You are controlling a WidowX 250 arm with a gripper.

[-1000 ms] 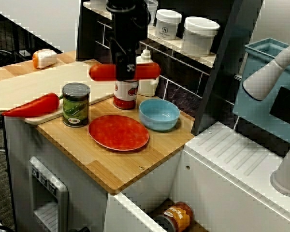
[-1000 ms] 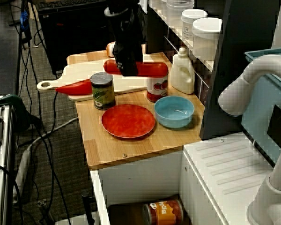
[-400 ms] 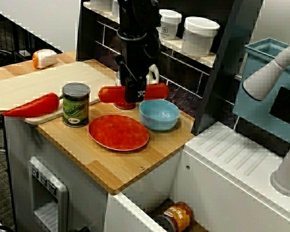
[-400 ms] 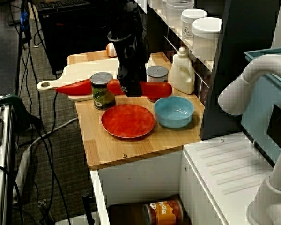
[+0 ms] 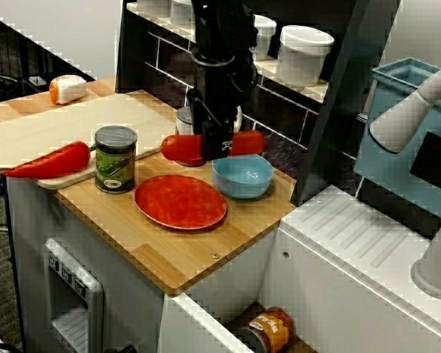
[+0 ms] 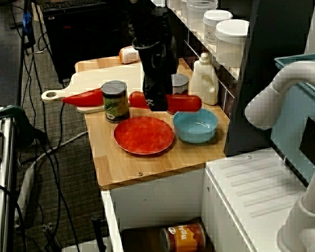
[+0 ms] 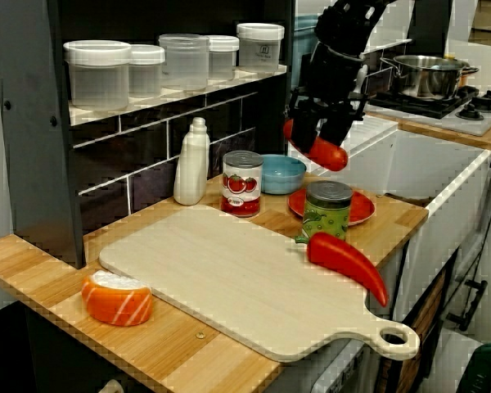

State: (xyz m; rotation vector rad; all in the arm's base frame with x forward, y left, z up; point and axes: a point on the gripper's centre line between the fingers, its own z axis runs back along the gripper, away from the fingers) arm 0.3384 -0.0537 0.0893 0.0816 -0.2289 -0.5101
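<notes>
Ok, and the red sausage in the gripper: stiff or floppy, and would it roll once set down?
Probably stiff: the gripper clamps the red sausage at its middle only, yet both ends stick out level without sagging. Its round, smooth shape suggests it could roll on the flat wooden counter. The glossy skin may be a little slippery.
</notes>
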